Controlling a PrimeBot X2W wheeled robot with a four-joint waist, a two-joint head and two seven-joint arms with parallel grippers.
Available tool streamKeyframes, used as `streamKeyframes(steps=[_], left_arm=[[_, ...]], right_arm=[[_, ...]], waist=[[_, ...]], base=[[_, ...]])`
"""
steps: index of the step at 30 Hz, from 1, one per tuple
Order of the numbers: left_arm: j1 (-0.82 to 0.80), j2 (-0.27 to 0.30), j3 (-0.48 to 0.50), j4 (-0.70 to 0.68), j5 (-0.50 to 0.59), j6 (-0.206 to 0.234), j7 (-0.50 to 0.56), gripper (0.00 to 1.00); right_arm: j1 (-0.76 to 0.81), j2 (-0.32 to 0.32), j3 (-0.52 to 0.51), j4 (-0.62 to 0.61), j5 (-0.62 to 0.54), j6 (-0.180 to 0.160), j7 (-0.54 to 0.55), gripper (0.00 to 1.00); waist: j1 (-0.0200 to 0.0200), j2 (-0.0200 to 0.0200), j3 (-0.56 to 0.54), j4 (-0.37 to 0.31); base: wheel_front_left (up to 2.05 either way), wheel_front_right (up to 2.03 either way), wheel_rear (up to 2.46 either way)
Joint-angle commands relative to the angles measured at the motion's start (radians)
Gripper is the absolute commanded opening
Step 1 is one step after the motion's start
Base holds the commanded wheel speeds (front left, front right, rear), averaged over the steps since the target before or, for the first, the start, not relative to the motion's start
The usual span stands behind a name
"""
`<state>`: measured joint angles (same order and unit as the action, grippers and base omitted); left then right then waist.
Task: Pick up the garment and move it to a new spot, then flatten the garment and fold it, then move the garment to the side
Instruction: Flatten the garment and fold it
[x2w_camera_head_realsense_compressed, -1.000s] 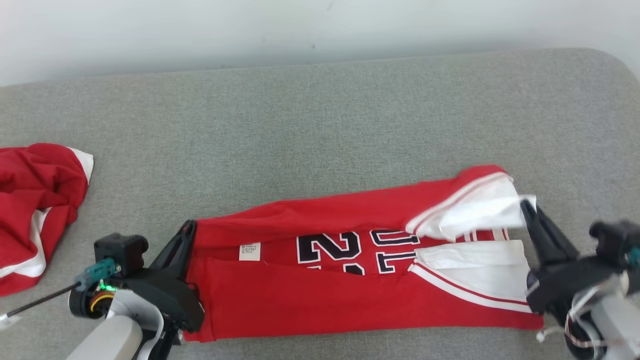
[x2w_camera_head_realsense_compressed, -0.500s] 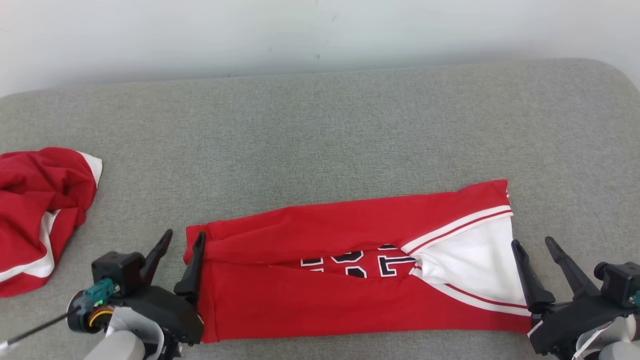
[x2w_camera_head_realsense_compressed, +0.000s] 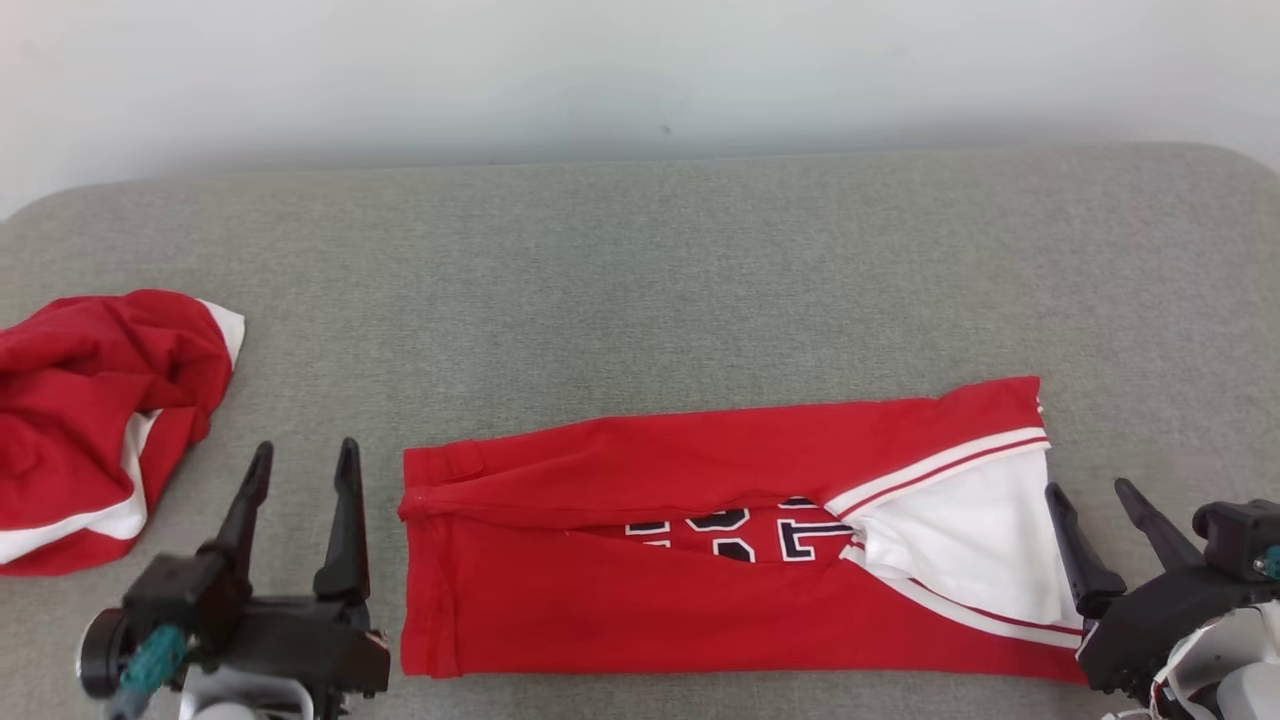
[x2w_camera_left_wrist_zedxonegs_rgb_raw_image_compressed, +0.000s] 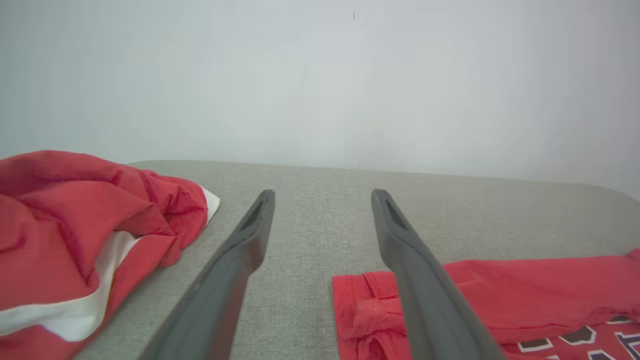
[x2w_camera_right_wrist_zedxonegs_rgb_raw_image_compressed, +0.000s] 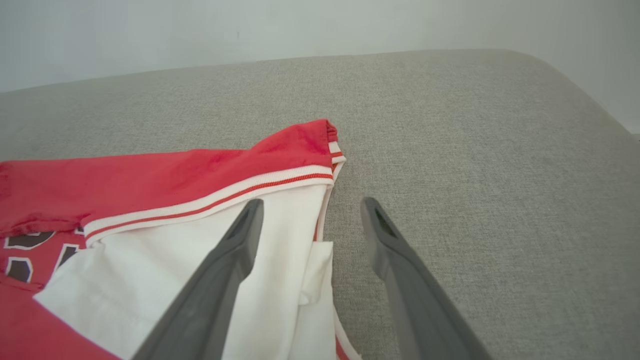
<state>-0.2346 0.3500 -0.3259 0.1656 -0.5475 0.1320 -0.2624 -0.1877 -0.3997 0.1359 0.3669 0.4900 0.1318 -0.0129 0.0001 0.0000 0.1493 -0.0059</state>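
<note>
Cushion (x2w_camera_head_realsense_compressed: 640, 280): left hand (x2w_camera_head_realsense_compressed: 305, 446), right hand (x2w_camera_head_realsense_compressed: 1086, 486) agape

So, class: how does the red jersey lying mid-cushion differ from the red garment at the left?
The middle red-and-white jersey lies flat, folded into a long band; the left red-and-white garment is a crumpled heap. The jersey shows dark numerals; the left garment shows none. Both are red fabric with white panels.

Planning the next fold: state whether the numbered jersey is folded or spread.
Folded: the jersey lies as a band, both long edges turned over its numbers.
</note>
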Motion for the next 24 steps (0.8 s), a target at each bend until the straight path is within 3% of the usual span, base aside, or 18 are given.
streamKeyframes(steps=[1, 11, 19, 20, 21, 22, 24], left_arm=[[0.023, -0.013, 0.019, -0.017, 0.029, 0.001, -0.003, 1.0], [0.177, -0.174, 0.227, -0.094, 0.234, -0.089, -0.003, 1.0], [0.224, -0.248, 0.311, -0.072, 0.32, -0.166, -0.003, 1.0], [0.224, -0.253, 0.319, -0.07, 0.331, -0.175, -0.003, 1.0], [0.226, -0.259, 0.324, -0.063, 0.339, -0.18, -0.003, 1.0], [0.227, -0.264, 0.329, -0.061, 0.347, -0.185, -0.003, 1.0], [0.227, -0.272, 0.343, -0.06, 0.359, -0.194, -0.003, 1.0]], right_arm=[[-0.009, 0.0, 0.001, 0.012, -0.005, -0.002, 0.0, 1.0], [-0.077, 0.008, 0.043, 0.195, -0.011, -0.002, 0.019, 1.0], [-0.123, 0.02, 0.097, 0.314, 0.012, -0.002, 0.053, 1.0], [-0.124, 0.022, 0.111, 0.326, 0.019, -0.002, 0.065, 0.49], [-0.127, 0.023, 0.122, 0.334, 0.027, -0.002, 0.071, 0.2], [-0.128, 0.023, 0.129, 0.341, 0.037, -0.002, 0.073, 0.0], [-0.137, 0.021, 0.141, 0.361, 0.053, -0.002, 0.086, 0.0]], waist=[[-0.0001, 0.0, -0.005, 0.009], [-0.0001, 0.0, -0.012, 0.048], [-0.0001, 0.0, -0.015, 0.063], [-0.0001, 0.0, -0.016, 0.063], [-0.0001, 0.0, -0.016, 0.064], [-0.0001, 0.0, -0.017, 0.064], [-0.0001, 0.0, -0.019, 0.063]], base=[[0.0, 0.0, 0.0], [0.0, 0.0, 0.0], [0.0, 0.0, 0.0], [0.0, 0.0, 0.0], [0.0, 0.0, 0.0], [0.0, 0.0, 0.0], [0.0, 0.0, 0.0]])
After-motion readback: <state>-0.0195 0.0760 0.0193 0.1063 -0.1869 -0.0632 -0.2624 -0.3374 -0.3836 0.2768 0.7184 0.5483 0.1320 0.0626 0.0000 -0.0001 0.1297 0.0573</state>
